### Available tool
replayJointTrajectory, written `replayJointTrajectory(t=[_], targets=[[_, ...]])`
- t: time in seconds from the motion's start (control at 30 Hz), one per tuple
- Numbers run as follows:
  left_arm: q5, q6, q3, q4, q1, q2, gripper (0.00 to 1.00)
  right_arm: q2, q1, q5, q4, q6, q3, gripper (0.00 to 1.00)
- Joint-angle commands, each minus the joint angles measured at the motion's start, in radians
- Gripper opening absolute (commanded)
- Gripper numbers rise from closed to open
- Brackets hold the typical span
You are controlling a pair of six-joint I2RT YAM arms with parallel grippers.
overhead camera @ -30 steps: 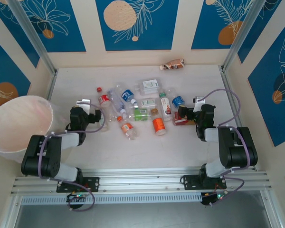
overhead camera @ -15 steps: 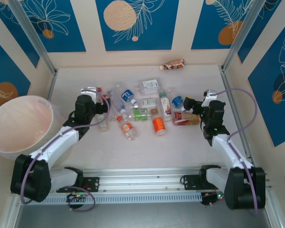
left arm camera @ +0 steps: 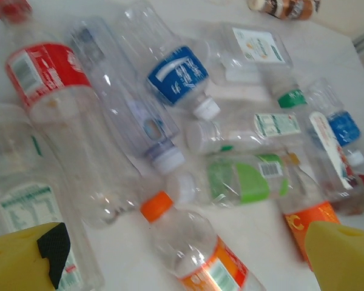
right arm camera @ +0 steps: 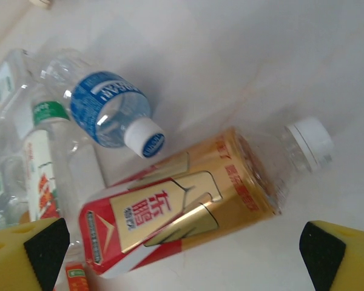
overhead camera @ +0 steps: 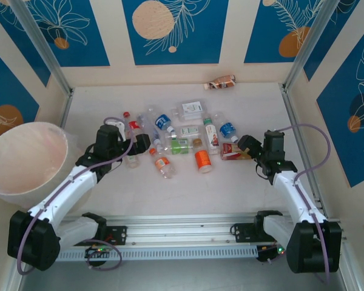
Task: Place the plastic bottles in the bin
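The plastic bottles (overhead camera: pixel 182 136) lie in a loose cluster on the middle of the white table (overhead camera: pixel 261 182), well apart from the bin (overhead camera: pixel 9 191), which stands at the far left beside the left arm. One brown-labelled bottle (overhead camera: pixel 221 82) lies alone by the back wall.

The left gripper (overhead camera: pixel 138 145) sits at the cluster's left edge, jaws spread wide and gripping nothing. In its wrist view the yellow fingers (left arm camera: pixel 21 260) flank an orange-capped bottle (left arm camera: pixel 194 242) (its label is orange too). A red-labelled bottle (left arm camera: pixel 45 73), a blue-labelled bottle (left arm camera: pixel 176 73) and a green-labelled bottle (left arm camera: pixel 242 179) lie beyond it.

The right gripper (overhead camera: pixel 244 147) is at the cluster's right edge, likewise fully parted with nothing in its hold. Its wrist view shows a gold-and-red bottle (right arm camera: pixel 170 212) with a white cap lying on its side in the gap between the two fingers, touching neither. Just beside that is a blue-banded bottle (right arm camera: pixel 106 106), its white cap pointing toward the gold one.
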Motion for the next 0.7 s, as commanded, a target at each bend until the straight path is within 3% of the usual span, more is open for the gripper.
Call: replayJointTrajectory(t=[0.0,0.1,0.33,0.67], targets=[[0.094,-0.048,-0.011,-0.037,-0.003,-0.016,1.00,0.027,0.001,0.010,-0.048,0.031,0.025,1.00],[0.055,-0.053,0.001,-0.030,-0.003,-0.014,1.00,0.087,0.005,0.004,-0.153,0.119,0.081,0.99],[-0.047,-0.030,0.074,-0.004,-0.003,0.060,1.00,0.294,0.019,0.080,-0.427,0.535,0.276,1.00],[-0.094,-0.067,0.005,0.130,0.001,0.081,1.00,0.568,0.019,0.139,-0.383,0.768,0.467,1.00]])
